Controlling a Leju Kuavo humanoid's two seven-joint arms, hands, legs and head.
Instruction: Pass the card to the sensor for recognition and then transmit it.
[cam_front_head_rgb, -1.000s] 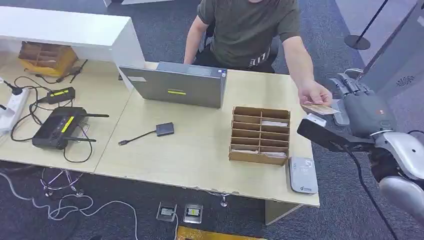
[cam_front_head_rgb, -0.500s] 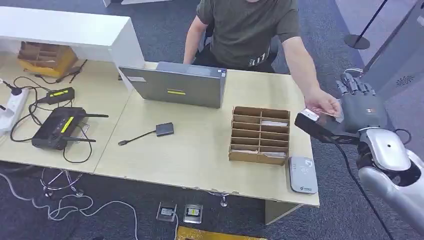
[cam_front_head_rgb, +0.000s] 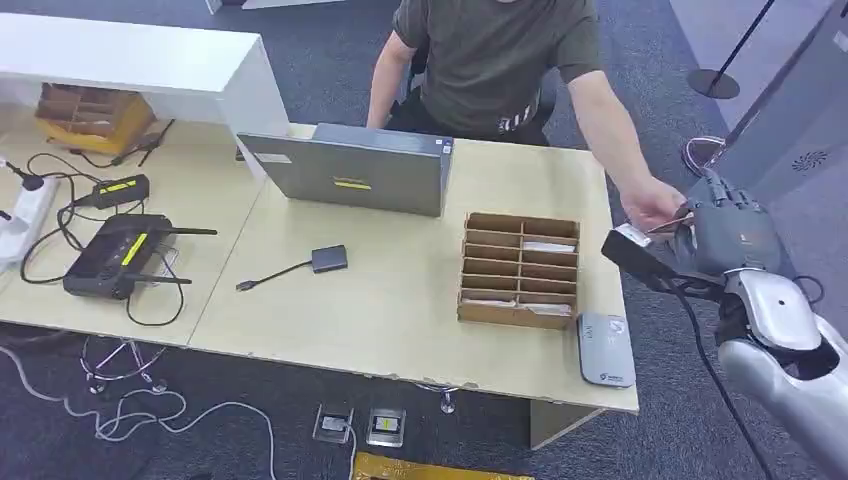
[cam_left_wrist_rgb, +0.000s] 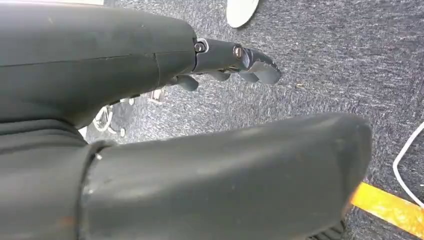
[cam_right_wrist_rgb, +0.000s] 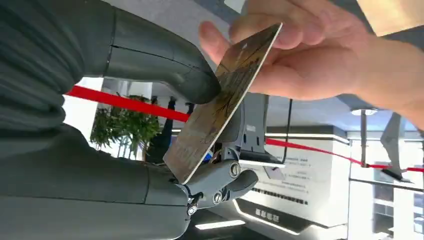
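Observation:
A person's hand (cam_front_head_rgb: 655, 205) holds a gold-patterned card (cam_front_head_rgb: 672, 222) out past the table's right edge. My right hand (cam_front_head_rgb: 735, 235) meets it there. In the right wrist view the card (cam_right_wrist_rgb: 220, 110) stands on edge between my thumb (cam_right_wrist_rgb: 170, 65) and my darker fingers (cam_right_wrist_rgb: 225, 177), with the thumb tip pressing its face while the person's hand (cam_right_wrist_rgb: 300, 65) still pinches its far end. The grey card sensor (cam_front_head_rgb: 606, 349) lies flat at the table's front right corner. My left hand (cam_left_wrist_rgb: 125, 75) hangs over the carpet, fingers (cam_left_wrist_rgb: 250, 60) stretched out, holding nothing.
A cardboard slot organiser (cam_front_head_rgb: 521, 269) stands left of the sensor. Behind it is a grey laptop (cam_front_head_rgb: 350, 168), with the seated person beyond. A small adapter on a cable (cam_front_head_rgb: 328, 259), a black router (cam_front_head_rgb: 118, 253) and tangled leads lie on the table (cam_front_head_rgb: 400, 310) to the left.
The person's hand carried the card to the right into my right hand. My right hand came down and partly closed, and the card went from lying flat to standing on edge between thumb and fingers.

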